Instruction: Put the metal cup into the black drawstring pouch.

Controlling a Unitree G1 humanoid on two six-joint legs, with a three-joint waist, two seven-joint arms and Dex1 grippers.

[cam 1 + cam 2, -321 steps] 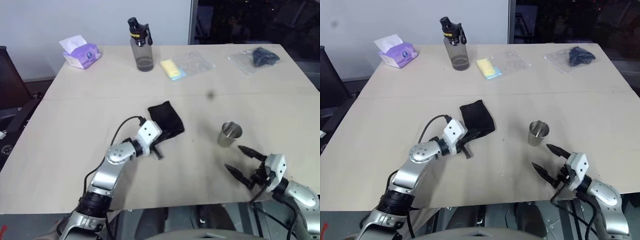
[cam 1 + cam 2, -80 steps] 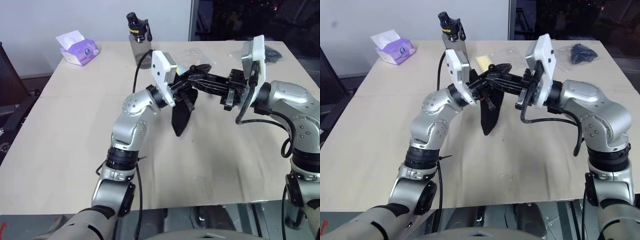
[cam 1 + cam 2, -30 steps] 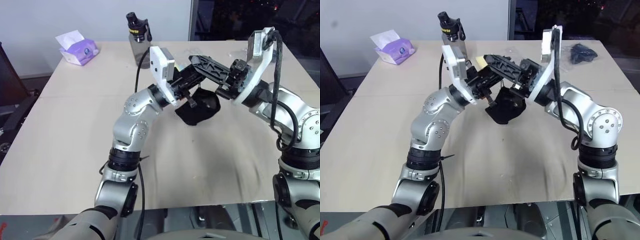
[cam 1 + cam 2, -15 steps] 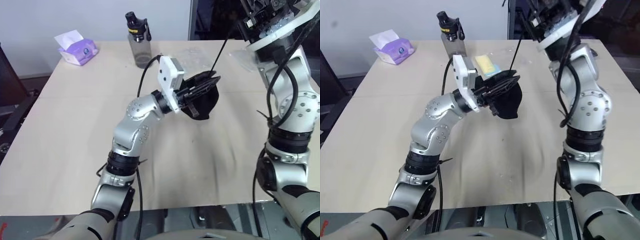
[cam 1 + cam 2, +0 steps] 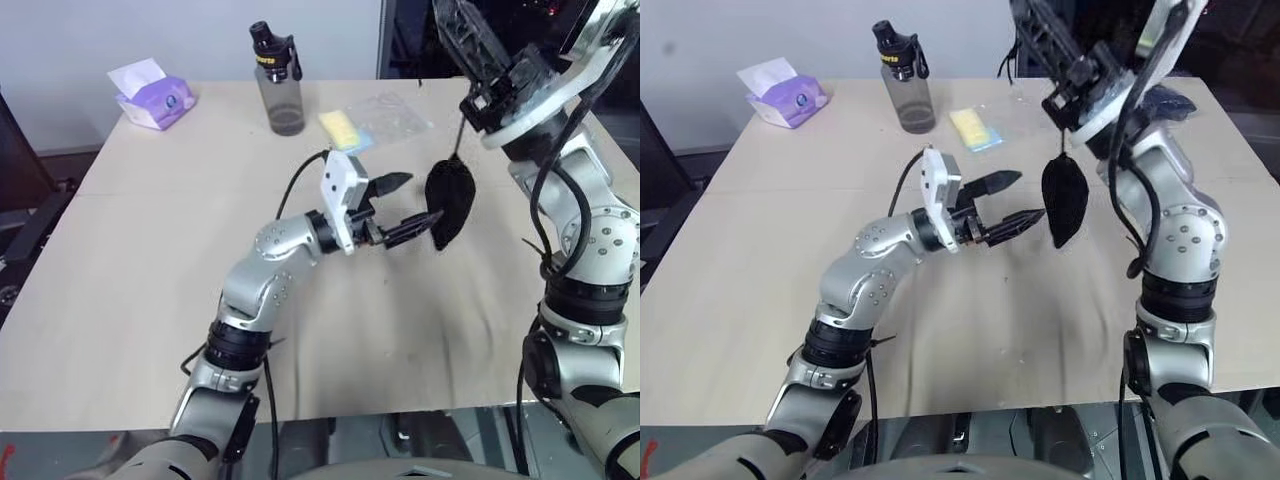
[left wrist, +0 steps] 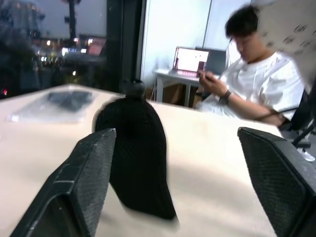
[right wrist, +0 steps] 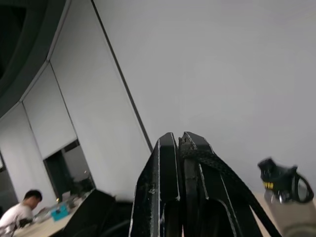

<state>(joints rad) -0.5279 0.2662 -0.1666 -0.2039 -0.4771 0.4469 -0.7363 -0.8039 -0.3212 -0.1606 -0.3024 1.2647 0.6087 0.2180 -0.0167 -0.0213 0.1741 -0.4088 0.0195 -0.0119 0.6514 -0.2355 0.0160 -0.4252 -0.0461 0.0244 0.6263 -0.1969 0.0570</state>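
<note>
The black drawstring pouch (image 5: 449,204) hangs bulging from its thin cord over the right middle of the table (image 5: 150,260). My right gripper (image 5: 462,28), raised high, is shut on that cord (image 7: 217,165). My left gripper (image 5: 424,197) stands open just left of the pouch, its fingertips close to the fabric but gripping nothing. In the left wrist view the pouch (image 6: 137,148) sits between and beyond the spread fingers (image 6: 84,182). The pouch's bottom is well clear of the tabletop. The metal cup is hidden.
A clear water bottle (image 5: 280,85) with a black cap stands at the back. A purple tissue pack (image 5: 155,95) lies at the back left. A yellow item (image 5: 345,130) and a clear plastic bag (image 5: 395,112) lie behind the pouch. A seated person (image 6: 252,79) is beyond the table.
My left gripper has let go of the pouch, opened and risen. The pouch now dangles by its cord from my right gripper, which has risen a lot.
</note>
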